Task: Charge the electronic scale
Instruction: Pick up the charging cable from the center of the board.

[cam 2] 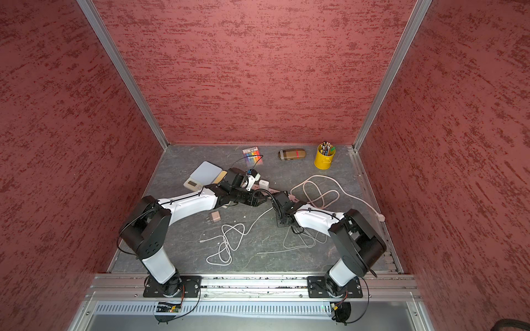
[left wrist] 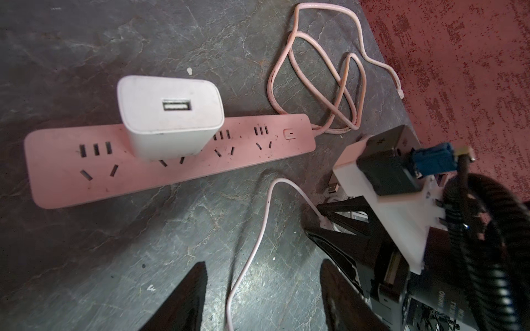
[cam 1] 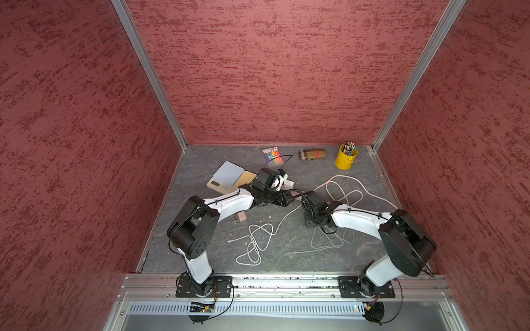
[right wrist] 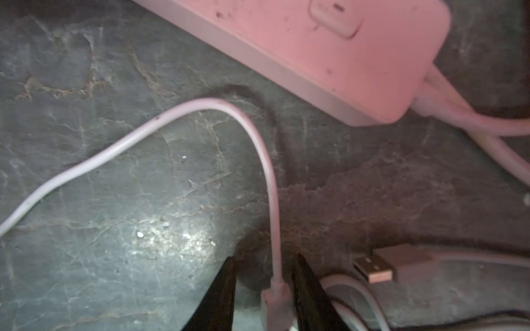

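Note:
The white electronic scale [cam 1: 226, 176] [cam 2: 203, 174] lies at the back left, away from both grippers. A white USB adapter [left wrist: 169, 114] is plugged into the pink power strip [left wrist: 71, 172] [right wrist: 358, 57]. A thin white cable [left wrist: 258, 229] [right wrist: 200, 107] runs over the table. My right gripper [right wrist: 263, 256] [cam 1: 302, 196] straddles the cable's small end plug [right wrist: 276, 301]; one finger touches it and a gap shows at the other. My left gripper [left wrist: 263, 263] [cam 1: 291, 199] hovers open above the same cable, close to the right one.
A loose USB-A plug [right wrist: 375, 269] lies beside the right gripper. The strip's pink cord [cam 1: 344, 189] loops at the right. Tangled white cable [cam 1: 258, 238] and a spare adapter [cam 1: 241, 217] lie in front. A marker pack [cam 1: 272, 156], a case [cam 1: 312, 154] and a yellow pen can [cam 1: 346, 157] line the back.

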You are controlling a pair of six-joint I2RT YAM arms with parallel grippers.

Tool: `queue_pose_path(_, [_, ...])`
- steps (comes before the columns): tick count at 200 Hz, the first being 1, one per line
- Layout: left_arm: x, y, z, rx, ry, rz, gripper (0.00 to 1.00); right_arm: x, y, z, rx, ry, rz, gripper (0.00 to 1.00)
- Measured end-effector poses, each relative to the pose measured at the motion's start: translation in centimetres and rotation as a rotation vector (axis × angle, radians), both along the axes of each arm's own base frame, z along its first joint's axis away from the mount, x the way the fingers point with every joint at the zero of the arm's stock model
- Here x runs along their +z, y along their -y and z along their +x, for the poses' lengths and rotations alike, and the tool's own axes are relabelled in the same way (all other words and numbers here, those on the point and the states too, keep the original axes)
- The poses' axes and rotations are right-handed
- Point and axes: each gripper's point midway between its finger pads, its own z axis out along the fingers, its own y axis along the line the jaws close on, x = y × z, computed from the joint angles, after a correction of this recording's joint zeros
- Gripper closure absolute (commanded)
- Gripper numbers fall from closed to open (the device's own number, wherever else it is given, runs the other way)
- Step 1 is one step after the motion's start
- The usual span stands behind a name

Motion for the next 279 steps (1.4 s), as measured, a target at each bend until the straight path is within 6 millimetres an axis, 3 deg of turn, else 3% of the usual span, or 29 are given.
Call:
queue_pose_path(28, [-0.2,-0.7,0.4,0.019,-0.006,-0.001,0.36,0.2,-0.3,0.1,-0.005,0.007,-0.025,1.00])
queue_pose_path(75, [0.1,-4.1,0.9,0.084,-0.006,-0.022,0.36,2.1,-0.7,0.7,0.019,0.054,-0.008,1.00])
queue_pose_path(96, [2.0,-5.2,1.2,0.089,0.041,-0.070,0.35,5.1,-2.1,1.4,0.060,0.131,0.086,1.00])
queue_pose_path(129, [5.4,-5.3,0.2,0.011,0.181,-0.144,0.32,11.7,-5.7,2.4,0.182,0.302,0.304,1.00])
queue_pose_path(148, [7.4,-5.1,-0.9,-0.061,0.278,-0.191,0.30,15.3,-7.8,2.1,0.309,0.389,0.419,1.00])
queue_pose_path(168, [9.2,-4.8,-1.6,-0.126,0.368,-0.228,0.30,17.5,-9.7,1.2,0.458,0.440,0.489,1.00])
queue_pose_path(214, [11.5,-5.3,-1.2,-0.221,0.489,-0.244,0.37,18.2,-12.0,-0.2,0.681,0.421,0.546,1.00])
queue_pose_path(279, [12.7,-8.1,-0.9,-0.275,0.487,-0.324,0.35,18.0,-11.6,0.0,0.738,0.399,0.594,1.00])
